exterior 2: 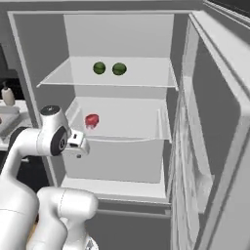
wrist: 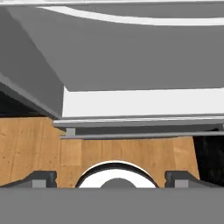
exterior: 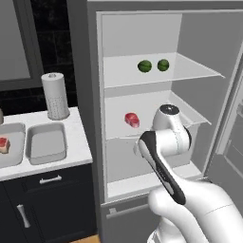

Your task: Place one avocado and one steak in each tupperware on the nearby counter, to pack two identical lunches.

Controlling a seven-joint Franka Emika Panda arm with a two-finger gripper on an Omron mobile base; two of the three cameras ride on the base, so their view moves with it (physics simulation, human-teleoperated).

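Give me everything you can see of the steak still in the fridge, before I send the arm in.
The steak is a small red slab with paler pinkish patches, lying flat on the middle shelf of the open fridge, toward that shelf's left front part. Nothing else rests on that shelf or touches the steak. The two avocados sit on the shelf above. The gripper hangs lower, with nothing between its spread fingertips, pointed down toward the fridge's bottom and the wooden floor.

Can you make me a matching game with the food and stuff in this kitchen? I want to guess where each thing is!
Things:
1. two avocados
2. steak in the fridge
3. paper towel roll
4. empty tupperware

Places:
A. middle fridge shelf
B. standing on the counter by the back wall
C. top fridge shelf
D. lying on the counter beside the fridge

Pairs: 1-C, 2-A, 3-B, 4-D
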